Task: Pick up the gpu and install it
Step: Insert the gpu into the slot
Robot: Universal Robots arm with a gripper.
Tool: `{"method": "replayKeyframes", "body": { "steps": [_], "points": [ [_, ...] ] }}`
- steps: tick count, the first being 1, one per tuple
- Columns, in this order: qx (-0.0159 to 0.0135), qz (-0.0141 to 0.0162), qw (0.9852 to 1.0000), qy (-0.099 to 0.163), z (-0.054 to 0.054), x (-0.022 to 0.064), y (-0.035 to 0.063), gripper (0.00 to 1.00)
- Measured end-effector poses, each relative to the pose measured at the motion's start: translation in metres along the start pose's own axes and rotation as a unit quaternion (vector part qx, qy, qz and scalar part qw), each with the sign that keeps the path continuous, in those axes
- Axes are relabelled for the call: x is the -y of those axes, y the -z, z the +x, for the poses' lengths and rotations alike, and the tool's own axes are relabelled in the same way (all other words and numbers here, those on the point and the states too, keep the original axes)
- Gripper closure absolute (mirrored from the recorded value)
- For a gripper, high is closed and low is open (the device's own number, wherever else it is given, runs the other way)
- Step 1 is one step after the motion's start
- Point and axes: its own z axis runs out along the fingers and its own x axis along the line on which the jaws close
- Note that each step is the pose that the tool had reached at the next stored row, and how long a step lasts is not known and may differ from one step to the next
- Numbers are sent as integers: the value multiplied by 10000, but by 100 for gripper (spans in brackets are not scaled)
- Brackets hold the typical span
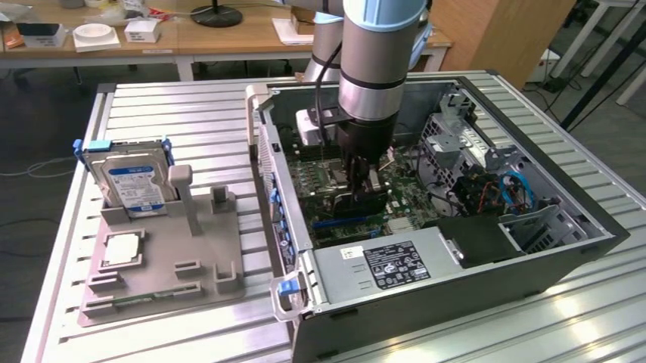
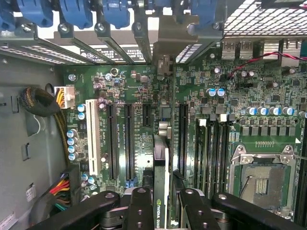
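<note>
My gripper [image 1: 361, 185] is down inside the open computer case [image 1: 565, 257], shut on the gpu [image 1: 364, 203], a thin dark card held on edge just above the green motherboard [image 1: 404, 204]. In the wrist view the gpu [image 2: 160, 184] runs edge-on between my black fingers [image 2: 140, 208]. It hangs over the gap between two long black expansion slots [image 2: 128, 139]. Its metal bracket end [image 2: 169, 40] reaches the rear slot openings of the case. Whether the card's edge touches a slot I cannot tell.
A grey fixture tray [image 1: 162, 280] at the exterior view's left holds a silver hard drive with a blue label [image 1: 135, 185], a processor chip [image 1: 121, 249] and a memory stick [image 1: 151, 297]. The power supply [image 1: 389, 265], drive cage [image 1: 474, 144], cables and blue latches [image 2: 76, 12] crowd the case.
</note>
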Motion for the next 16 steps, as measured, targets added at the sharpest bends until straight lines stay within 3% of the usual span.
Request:
{"method": "replayKeyframes", "body": {
  "steps": [16],
  "points": [
    [-4, 0, 10000, 1, 1, 1, 12, 74]
  ]
}}
